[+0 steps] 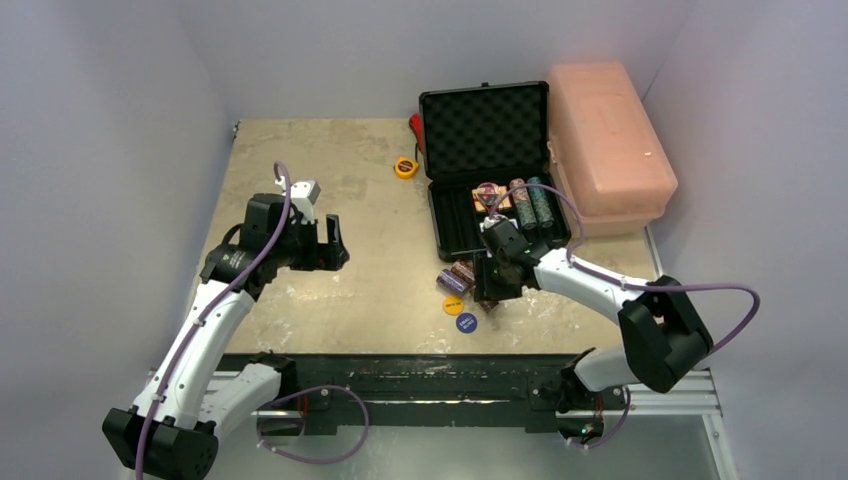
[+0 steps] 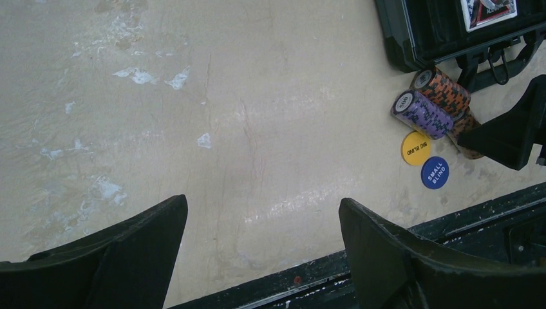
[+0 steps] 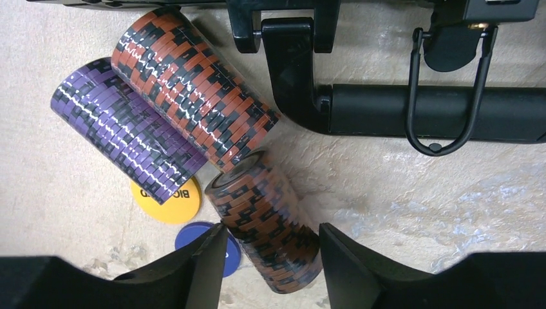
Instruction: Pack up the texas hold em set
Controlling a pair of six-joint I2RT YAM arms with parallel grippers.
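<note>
One pink box (image 1: 605,130) upper right. One open briefcase (image 1: 485,130) just left of it, lid up. Two chip stacks (image 1: 533,205) visible inside, other contents hard to make out. Three lie flat on table (image 1: 330,200) below case: purple stack (image 3: 129,129), orange stack (image 3: 193,84), brown stack (image 3: 257,206), axes upper-left to lower-right. Right gripper (image 3: 269,230) straddles brown stack, can't tell if pinching. Left gripper (image 2: 263,203) spread, empty. One yellow button (image 2: 416,148), one blue button (image 2: 435,172).

The left arm (image 1: 215,310) rises from the lower left of the top view, elbow bent, wrist angled down. The left gripper (image 1: 338,243) points toward frame centre, its jaws spread wide with nothing between them. The right arm (image 1: 590,280) reaches from the lower right toward centre, wrist pitched down. The right gripper (image 3: 270,228) has its fingers close on either side of a brown chip stack (image 3: 264,206); contact is unclear.
</note>
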